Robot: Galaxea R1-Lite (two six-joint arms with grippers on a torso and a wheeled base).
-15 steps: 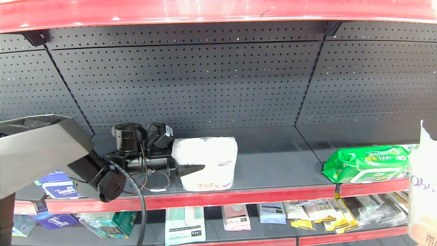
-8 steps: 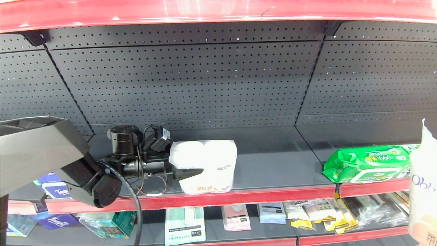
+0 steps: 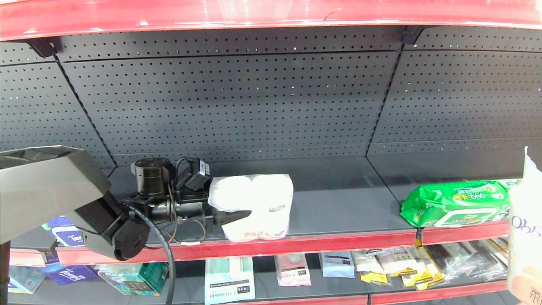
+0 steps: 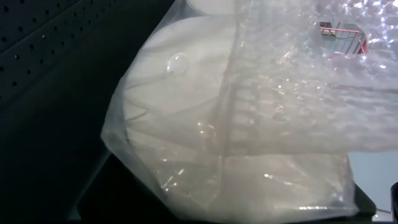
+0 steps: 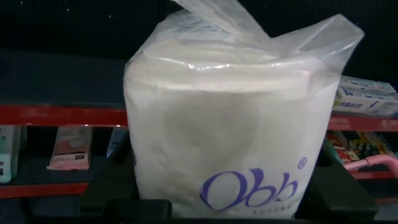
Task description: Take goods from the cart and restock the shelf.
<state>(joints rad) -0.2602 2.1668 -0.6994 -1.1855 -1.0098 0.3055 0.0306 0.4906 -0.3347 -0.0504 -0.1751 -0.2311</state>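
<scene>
A white tissue roll pack (image 3: 258,199) stands near the front edge of the grey middle shelf (image 3: 338,203). My left gripper (image 3: 247,208) reaches in from the left and is shut on it, with one dark finger (image 3: 233,217) across its front face and the other hidden behind. Seen close in the left wrist view, the pack's clear wrap (image 4: 249,124) shows against the pegboard. A second white roll pack (image 5: 230,130) with purple print sits in my right gripper (image 5: 230,202), which is shut on its lower part. That pack (image 3: 525,237) hangs in front of the shelves at the far right.
A green wet-wipes pack (image 3: 455,201) lies on the right shelf section. Blue packs (image 3: 67,233) sit at the left end. The lower shelf (image 3: 296,292) holds several sachets and boxes. The red upper shelf (image 3: 271,12) overhangs, and the pegboard back wall (image 3: 237,101) stands behind.
My left gripper and its roll pack have shifted slightly left and down toward the shelf's front edge. The right pack has stayed put.
</scene>
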